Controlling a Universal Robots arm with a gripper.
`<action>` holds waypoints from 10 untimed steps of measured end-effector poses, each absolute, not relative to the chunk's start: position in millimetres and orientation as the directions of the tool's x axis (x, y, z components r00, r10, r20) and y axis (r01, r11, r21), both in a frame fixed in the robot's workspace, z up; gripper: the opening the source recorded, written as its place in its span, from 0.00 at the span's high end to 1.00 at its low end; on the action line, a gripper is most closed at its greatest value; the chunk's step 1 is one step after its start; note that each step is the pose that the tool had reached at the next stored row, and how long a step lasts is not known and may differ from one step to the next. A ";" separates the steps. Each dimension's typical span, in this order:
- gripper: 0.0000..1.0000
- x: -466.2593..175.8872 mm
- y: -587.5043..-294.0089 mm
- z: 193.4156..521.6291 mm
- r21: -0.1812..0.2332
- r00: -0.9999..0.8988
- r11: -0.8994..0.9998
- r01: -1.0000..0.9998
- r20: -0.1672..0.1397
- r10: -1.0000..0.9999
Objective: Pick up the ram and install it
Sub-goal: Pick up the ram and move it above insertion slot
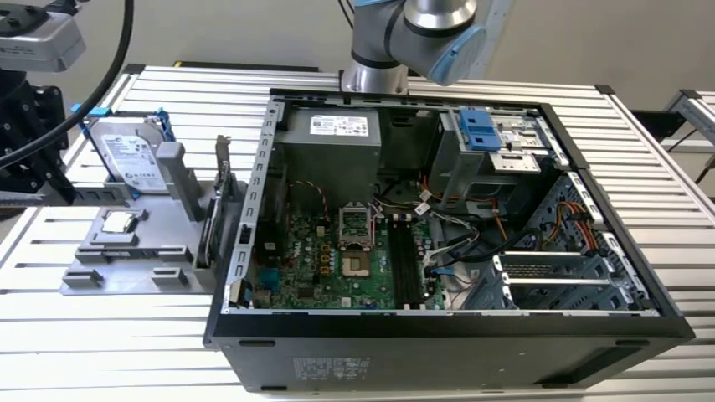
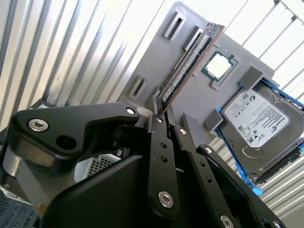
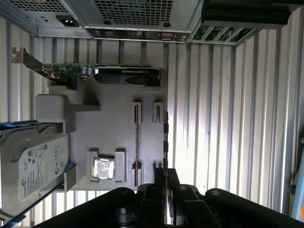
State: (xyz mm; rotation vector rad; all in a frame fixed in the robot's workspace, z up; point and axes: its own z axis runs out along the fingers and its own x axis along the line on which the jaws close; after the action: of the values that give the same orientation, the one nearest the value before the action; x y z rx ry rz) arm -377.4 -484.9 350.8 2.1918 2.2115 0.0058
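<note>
The ram (image 2: 190,59) is a thin dark green stick seen edge-on. One end is pinched between my fingertips and the rest reaches out over the grey tray (image 2: 194,102). In the first wrist view the ram (image 3: 165,137) runs just beside the tray's outer pair of slot holders (image 3: 157,112), at the tray's edge. My gripper (image 2: 162,107) is shut on the ram's near end, and the gripper (image 3: 165,175) looks the same in the first wrist view. In the exterior view the open computer case (image 1: 240,276) lies on the table, with long dark memory slots (image 1: 404,260) on its motherboard.
The grey tray (image 1: 123,272) stands at the exterior view's left of the case. It carries a silver hard drive (image 1: 129,155) in a blue frame, a square processor chip (image 1: 117,222) and an upright card with a metal bracket (image 1: 223,197). The table is ribbed aluminium.
</note>
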 end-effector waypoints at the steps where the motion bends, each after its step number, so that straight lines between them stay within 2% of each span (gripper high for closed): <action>1: 1.00 -377.5 -484.9 351.0 0.022 -0.008 0.009 1.000 -0.017 1.000; 10: 1.00 -378.6 -484.9 352.9 0.022 -0.005 0.006 1.000 -0.017 1.000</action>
State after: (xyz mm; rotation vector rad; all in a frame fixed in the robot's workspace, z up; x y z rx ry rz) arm -378.6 -484.9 352.9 2.1954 2.2079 0.0059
